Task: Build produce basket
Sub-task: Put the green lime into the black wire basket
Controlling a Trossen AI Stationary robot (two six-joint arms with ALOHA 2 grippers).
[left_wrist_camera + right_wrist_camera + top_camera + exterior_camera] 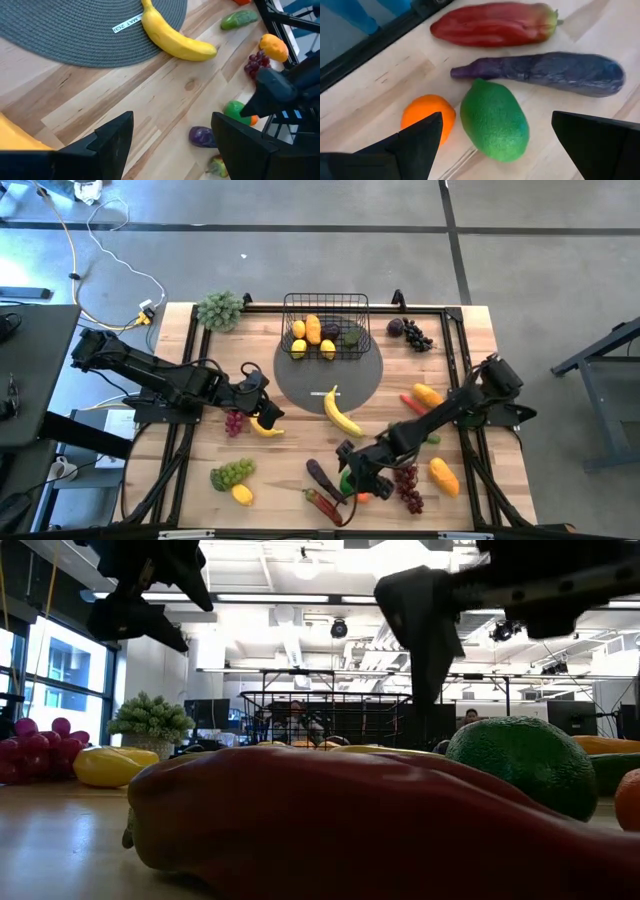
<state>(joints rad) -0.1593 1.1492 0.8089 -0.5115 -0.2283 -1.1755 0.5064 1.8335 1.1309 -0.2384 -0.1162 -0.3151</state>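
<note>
**Right gripper spread over the green avocado, left gripper waiting above a banana**

High view: the basket (327, 326) sat at 12 o'clock, part-filled; the right gripper (352, 471) hovered at 6 o'clock over crowded produce, near the table's front edge, and the left gripper (262, 409) hung spread at 9 o'clock. Low view: a red pepper (330, 815) filled the foreground, the avocado (521, 764) behind it. Left wrist view: open wood lay ahead, a banana (172, 36) overlapping the mat (75, 30). Right wrist view: jaws stood wide astride the avocado (494, 120), an orange fruit (427, 114) touching it and the eggplant (555, 73) just beside, so I judged a straight, centred descent best.
</note>
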